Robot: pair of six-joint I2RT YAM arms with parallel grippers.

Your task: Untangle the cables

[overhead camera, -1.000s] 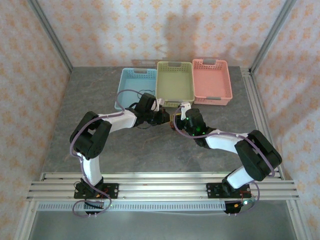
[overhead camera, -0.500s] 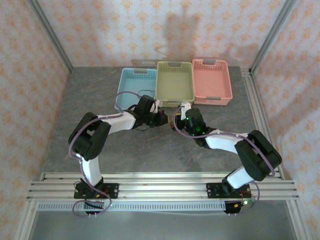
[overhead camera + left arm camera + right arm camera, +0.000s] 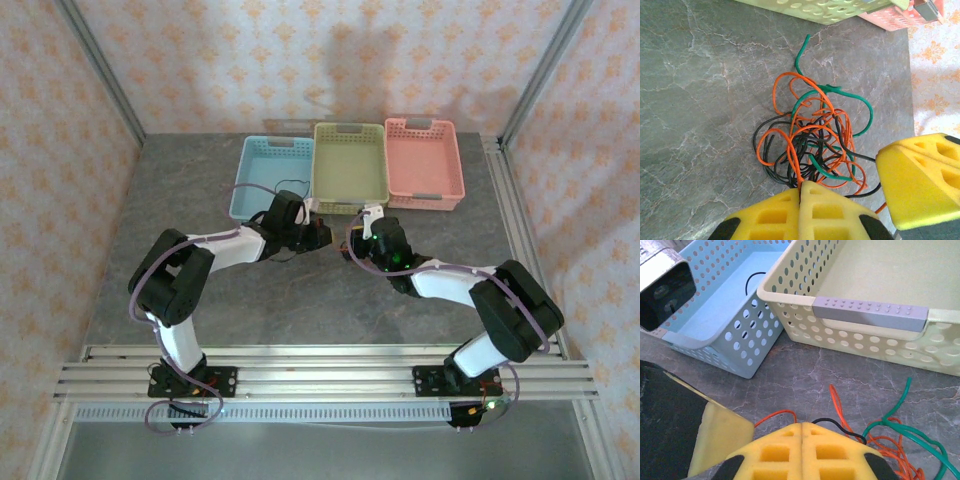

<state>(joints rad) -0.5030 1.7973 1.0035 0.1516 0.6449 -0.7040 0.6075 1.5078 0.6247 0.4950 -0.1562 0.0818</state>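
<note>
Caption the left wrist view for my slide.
Left gripper shut by the orange, black and green cables, tangled on the grey table near the green basket.

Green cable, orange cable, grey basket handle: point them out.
green cable [image 3: 835, 89], left wrist view, top of its loop.
orange cable [image 3: 786, 75], left wrist view, upper arc.
grey handle [image 3: 870, 314], right wrist view, its middle.

Both the left arm and right arm have white links, bulky black joint housings and a lavender-grey hose looping alongside; small green lights glow on the right wrist. The left pincer and right pincer carry yellow pads moulded with rounded rectangular recesses
</note>
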